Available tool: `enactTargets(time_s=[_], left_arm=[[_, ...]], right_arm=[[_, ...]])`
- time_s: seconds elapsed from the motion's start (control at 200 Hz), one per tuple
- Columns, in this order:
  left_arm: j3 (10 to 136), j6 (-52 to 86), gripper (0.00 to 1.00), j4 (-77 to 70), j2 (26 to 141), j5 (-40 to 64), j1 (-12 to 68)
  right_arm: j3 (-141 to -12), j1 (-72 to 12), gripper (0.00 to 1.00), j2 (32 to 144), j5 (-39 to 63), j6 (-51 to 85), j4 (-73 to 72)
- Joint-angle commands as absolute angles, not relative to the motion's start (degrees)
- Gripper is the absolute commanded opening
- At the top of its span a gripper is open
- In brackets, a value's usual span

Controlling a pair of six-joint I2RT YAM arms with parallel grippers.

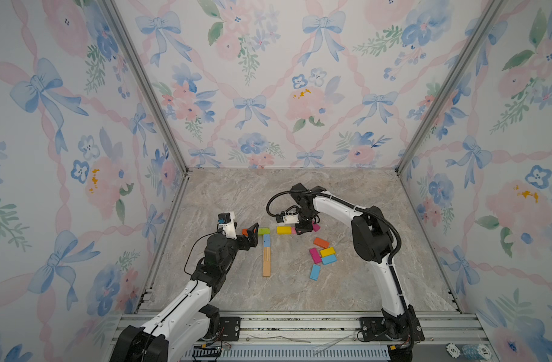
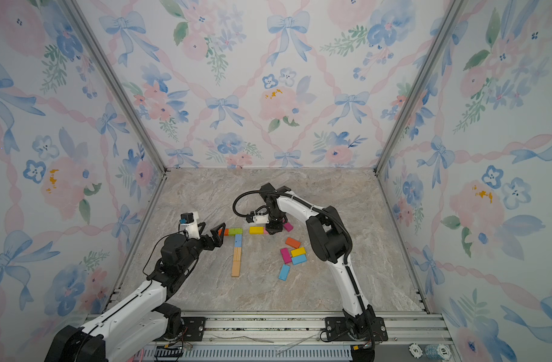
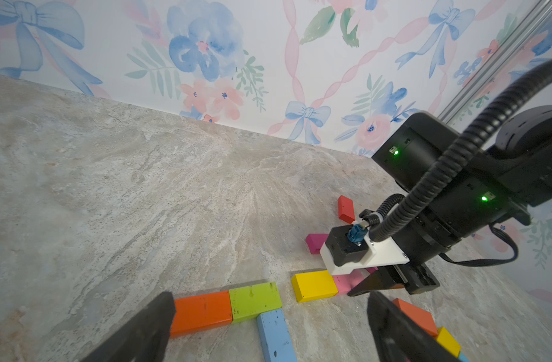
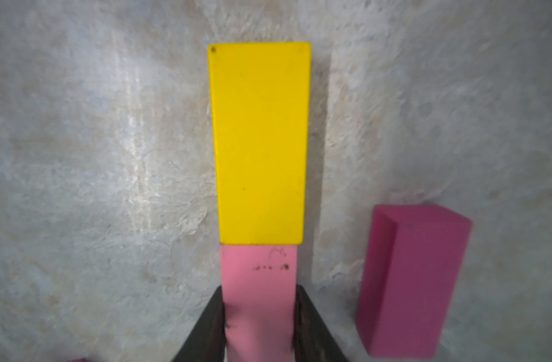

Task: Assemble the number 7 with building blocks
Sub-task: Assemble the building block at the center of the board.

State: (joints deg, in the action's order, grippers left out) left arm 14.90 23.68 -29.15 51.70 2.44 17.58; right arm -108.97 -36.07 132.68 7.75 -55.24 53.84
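While the right gripper [image 4: 259,301] has its jaws pinched on the long sides of the pink block [image 4: 259,269], that block lies flat on the table [image 1: 237,194], its far end touching the yellow block [image 4: 259,141]. Both top views show the pair in line at 3 o'clock of the green block [image 1: 264,231], with a small gap between yellow and green.

Figure as found: the orange block [image 3: 201,312] and the green block lie end to end as the bar. The blue block [image 1: 266,240] and two plain wooden blocks [image 1: 266,269] run toward 6 o'clock from the green as the stem. The left gripper [image 3: 271,299] hangs at the bar's 9 o'clock end, jaws spread wide, holding nothing. Spare blocks [image 1: 323,254] lie loose at about 4 o'clock of the figure, well apart from it. A magenta block [image 4: 415,282] lies just beside the pink one.

Hazards, as judged:
1. Any slide toward 9 o'clock drives yellow into green. Bar and stem are unsecured and would shift out of line.
2. A bar carried past the stem toward 3 o'clock would read as a T, not a 7.
3. The pinch sits at one end of the pink block, so it may pivot and skew the yellow.
4. The spread left fingers are near the orange block, and a descent could knock it.
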Motion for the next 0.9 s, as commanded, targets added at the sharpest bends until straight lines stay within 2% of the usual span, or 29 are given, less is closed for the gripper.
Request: enactTargets(time_s=[0.0,0.16,0.285,0.31,0.385,0.39,0.395,0.4,0.41,0.435,0.72,0.795,0.895], left_arm=[[14.93,24.17,0.98,-30.34,50.87,2.76,17.31],[14.9,24.17,0.98,-30.33,50.78,2.77,17.31],[14.85,24.17,0.98,-30.45,50.68,2.8,17.31],[14.85,24.16,0.98,-30.39,50.54,2.73,17.31],[14.77,24.17,0.98,-30.42,50.61,2.75,17.31],[14.77,24.13,0.98,-30.41,50.58,2.74,17.31],[14.77,24.1,0.98,-30.41,50.6,2.73,17.31],[14.72,24.14,0.98,-30.41,50.61,2.73,17.31],[14.75,24.16,0.98,-30.41,50.6,2.73,17.31],[14.76,24.17,0.98,-30.45,50.6,2.73,17.31],[14.67,24.17,0.98,-30.45,50.34,2.6,17.31],[14.68,24.24,0.98,-30.43,50.3,2.65,17.31],[14.68,24.16,0.98,-30.42,50.36,2.72,17.32]], right_arm=[[-107.85,-37.18,0.36,137.12,8.11,-54.54,55.31],[-105.64,-37.18,0.53,136.0,7.06,-54.0,52.88],[-103.99,-36.75,0.59,134.21,7.4,-52.3,50.34],[-103.66,-36.62,0.64,133.62,7.47,-51.97,49.75],[-101.88,-36.43,0.7,131.06,7.59,-51.01,47.29],[-101.74,-36.41,0.73,130.79,7.66,-51.0,47.16],[-101.54,-36.4,0.79,130.52,7.65,-50.94,46.91],[-101.4,-36.39,0.91,130.26,7.69,-50.92,46.66],[-101.09,-36.26,1.0,129.77,7.77,-50.83,46.21],[-100.14,-36.18,0.97,128.45,7.97,-50.57,45.05],[-88.77,-34.92,0.97,108.11,14.92,-45.02,34.19],[-84.72,-33.6,0.97,101.62,18.17,-37.88,27.27],[-80.97,-29.83,0.97,95.52,19.09,-19.61,16.23]])
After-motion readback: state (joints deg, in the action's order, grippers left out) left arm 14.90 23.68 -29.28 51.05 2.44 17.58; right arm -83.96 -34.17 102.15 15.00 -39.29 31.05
